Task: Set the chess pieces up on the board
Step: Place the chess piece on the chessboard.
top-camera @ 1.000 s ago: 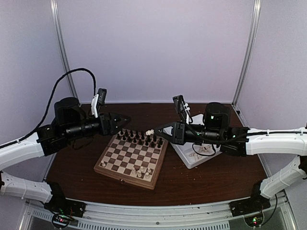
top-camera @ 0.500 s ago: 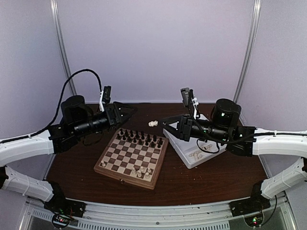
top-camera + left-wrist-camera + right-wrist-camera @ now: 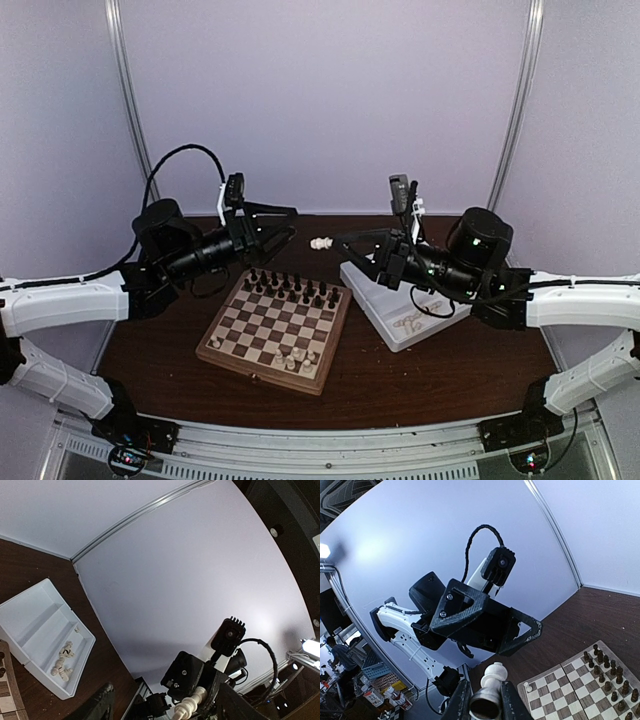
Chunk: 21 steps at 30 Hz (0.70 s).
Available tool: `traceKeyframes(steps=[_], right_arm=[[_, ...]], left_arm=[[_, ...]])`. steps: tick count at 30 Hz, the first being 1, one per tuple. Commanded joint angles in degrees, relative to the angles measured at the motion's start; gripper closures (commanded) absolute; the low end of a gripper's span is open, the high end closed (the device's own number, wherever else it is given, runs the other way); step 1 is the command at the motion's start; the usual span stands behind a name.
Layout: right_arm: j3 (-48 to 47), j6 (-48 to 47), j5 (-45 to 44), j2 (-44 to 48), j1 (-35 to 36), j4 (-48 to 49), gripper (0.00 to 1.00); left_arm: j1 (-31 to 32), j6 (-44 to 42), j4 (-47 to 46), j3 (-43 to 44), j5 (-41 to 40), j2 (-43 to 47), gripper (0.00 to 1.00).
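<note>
My right gripper is shut on a cream chess piece and holds it in the air beyond the board's far edge. In the right wrist view the piece stands up between my fingers. My left gripper is open and empty, pointing at the piece from a short gap to its left. In the left wrist view the piece shows between my spread fingers. The board holds dark pieces along its far rows and a few cream pieces near the front.
A white tray lies right of the board with several cream pieces in it; it also shows in the left wrist view. White walls enclose the dark brown table.
Both grippers have risen and moved toward the back wall. The right one carried the cream piece off the board's far edge; the left one swung to face it.
</note>
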State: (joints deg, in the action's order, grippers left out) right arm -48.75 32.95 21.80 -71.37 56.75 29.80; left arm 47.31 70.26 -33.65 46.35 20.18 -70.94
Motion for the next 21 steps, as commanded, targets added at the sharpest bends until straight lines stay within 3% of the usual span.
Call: traceKeyframes(steps=[1,21], right_arm=[[-1.14,1.09,-1.04,-0.64,-0.28,6.04,1.00],[-1.89,1.79,-3.28,-3.01,-0.24,12.11,1.00]], left_arm=[[0.84,0.78,-4.92,1.77,1.99,-1.01,0.31],[2.91,1.82,-10.88,4.02,5.24,-4.75,0.39]])
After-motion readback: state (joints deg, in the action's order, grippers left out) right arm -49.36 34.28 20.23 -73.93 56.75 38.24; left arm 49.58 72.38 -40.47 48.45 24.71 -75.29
